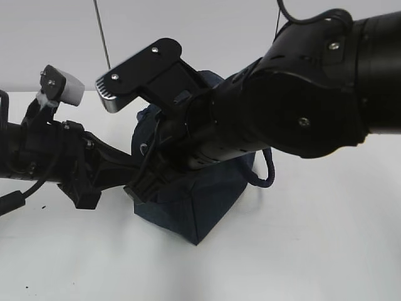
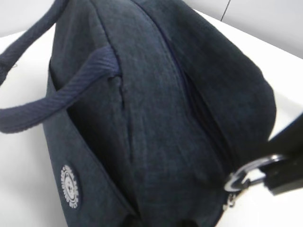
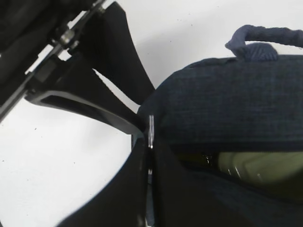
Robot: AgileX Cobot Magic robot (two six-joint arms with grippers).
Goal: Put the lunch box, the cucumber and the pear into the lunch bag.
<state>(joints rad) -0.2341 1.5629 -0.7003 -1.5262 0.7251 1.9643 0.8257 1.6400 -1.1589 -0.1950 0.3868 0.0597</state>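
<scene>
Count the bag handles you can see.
2. In the left wrist view, one handle loops off the bag's near side, and the other handle rises at the top left behind it.

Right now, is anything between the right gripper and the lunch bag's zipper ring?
Nothing visible stands between them. The right gripper is closed on the metal ring pull at the end of the lunch bag.

You are looking at a plain white table (image 1: 313,238) carrying the boxy dark navy lunch bag (image 1: 200,207), which sits directly on its surface near the middle, one padded loop handle (image 1: 268,172) drooping at the bag's right side just above the tabletop.
</scene>
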